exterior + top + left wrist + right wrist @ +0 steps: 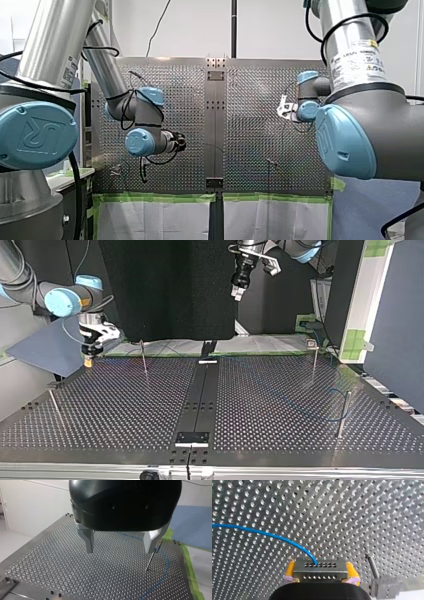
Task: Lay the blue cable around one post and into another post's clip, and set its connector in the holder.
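Observation:
My right gripper (pixel 320 568) has its yellow pads (pixel 290 568) shut on a small metal connector block (pixel 319 574) with rows of holes. The blue cable (pixel 269 535) leaves the block and arcs across the perforated plate. In the top view this gripper (pixel 89 360) hangs just above the plate's far left corner. My left gripper (pixel 120 551) is open and empty, high over the plate (pixel 239 292). Under and past its metal fingers (pixel 88 541), the blue cable (pixel 165 566) curves through the clip on a thin post (pixel 150 560).
Thin posts stand on the plate in the top view: one behind the centre-left (pixel 144 359), one at the left (pixel 55 407), one at the far right (pixel 315 361) and one at the near right (pixel 342 414). A post with a metal fitting (pixel 384 586) stands beside my right gripper.

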Motion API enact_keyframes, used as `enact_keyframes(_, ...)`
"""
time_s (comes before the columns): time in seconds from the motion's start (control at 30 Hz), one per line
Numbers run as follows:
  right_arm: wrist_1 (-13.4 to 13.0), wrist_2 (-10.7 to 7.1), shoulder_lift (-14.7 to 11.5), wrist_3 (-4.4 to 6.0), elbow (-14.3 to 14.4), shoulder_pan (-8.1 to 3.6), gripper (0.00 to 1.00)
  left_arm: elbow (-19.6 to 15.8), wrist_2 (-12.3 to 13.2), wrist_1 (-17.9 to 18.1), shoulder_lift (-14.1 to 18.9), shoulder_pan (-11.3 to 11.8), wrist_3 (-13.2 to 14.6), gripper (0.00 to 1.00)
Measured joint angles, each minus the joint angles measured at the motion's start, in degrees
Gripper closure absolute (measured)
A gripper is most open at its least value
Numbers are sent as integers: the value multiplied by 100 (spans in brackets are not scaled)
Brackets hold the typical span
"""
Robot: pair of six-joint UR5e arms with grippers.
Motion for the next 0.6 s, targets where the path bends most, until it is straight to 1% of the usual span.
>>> enact_keyframes(0.1,119,-4,-148,52,6,-57,100,1,0,-13,-1,16,0,0)
enact_keyframes(0.2,255,-12,-292,78,-58,-128,100,1,0,-19,-1,29,0,0)
enact_keyframes(0.37,476,-46,-515,70,-203,-256,100,1,1,-22,-1,51,0,0)
enact_keyframes(0.5,673,-96,-730,54,-278,-391,100,-1,0,-22,-2,70,0,0)
enact_keyframes(0.6,763,-150,-870,36,-325,-493,100,0,10,-19,-1,83,0,0)
